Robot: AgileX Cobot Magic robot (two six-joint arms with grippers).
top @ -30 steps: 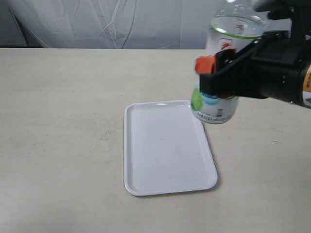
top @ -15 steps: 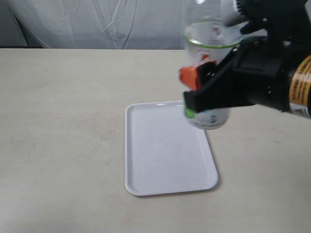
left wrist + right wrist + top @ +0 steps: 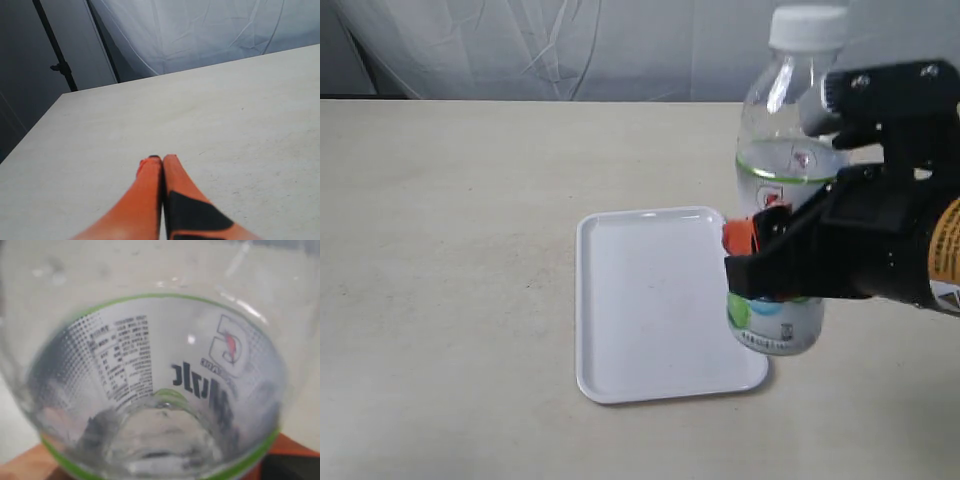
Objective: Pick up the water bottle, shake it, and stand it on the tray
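Note:
The water bottle (image 3: 784,200), clear with a white cap and a white label edged in green, stands upright in the air over the right edge of the white tray (image 3: 650,300). My right gripper (image 3: 760,262) is shut on its labelled lower body, orange fingertip showing. In the right wrist view the water bottle (image 3: 150,390) fills the picture and hides the fingers, apart from orange bits at the bottom corners. My left gripper (image 3: 161,159) is shut on nothing, its orange fingers pressed together above the bare table, and it does not show in the exterior view.
The tray lies lengthwise on a beige table (image 3: 450,250). A white wrinkled sheet (image 3: 570,50) hangs behind the far edge. In the left wrist view a dark stand (image 3: 57,55) rises beyond the table's edge.
The bottle and right gripper swung left half a second ago, then came back right and lower; the cap now shows and the bottle's base hangs near the tray's right rim.

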